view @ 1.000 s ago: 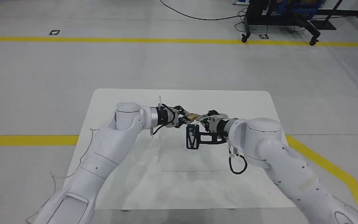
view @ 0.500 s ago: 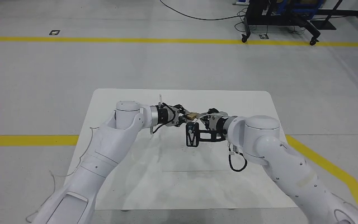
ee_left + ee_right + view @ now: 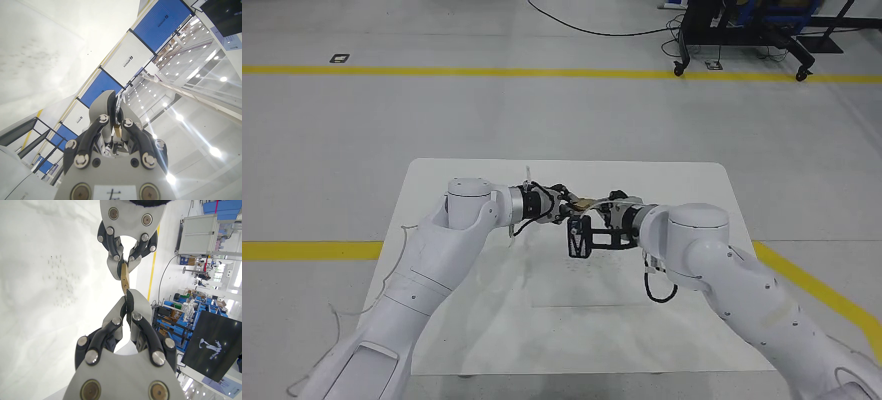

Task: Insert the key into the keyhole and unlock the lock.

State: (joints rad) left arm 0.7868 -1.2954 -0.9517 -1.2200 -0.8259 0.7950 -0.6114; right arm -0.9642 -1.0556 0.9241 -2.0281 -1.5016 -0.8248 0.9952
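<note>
Both arms met in the air above the white table (image 3: 442, 185), nearer its far edge than its near one. The left gripper (image 3: 123, 265) was clenched on the brass padlock (image 3: 124, 275), whose keyhole end pointed straight at the right gripper (image 3: 126, 300). The right fingertips were pressed together and touched that end of the padlock. I judged that they were grasping the key, though its blade was hidden between the pads and the lock body.

The step in hand looked like the insertion itself, at or near full depth. The next move would call for the right gripper to open and let go, then close again, while the left gripper held the padlock.
</note>
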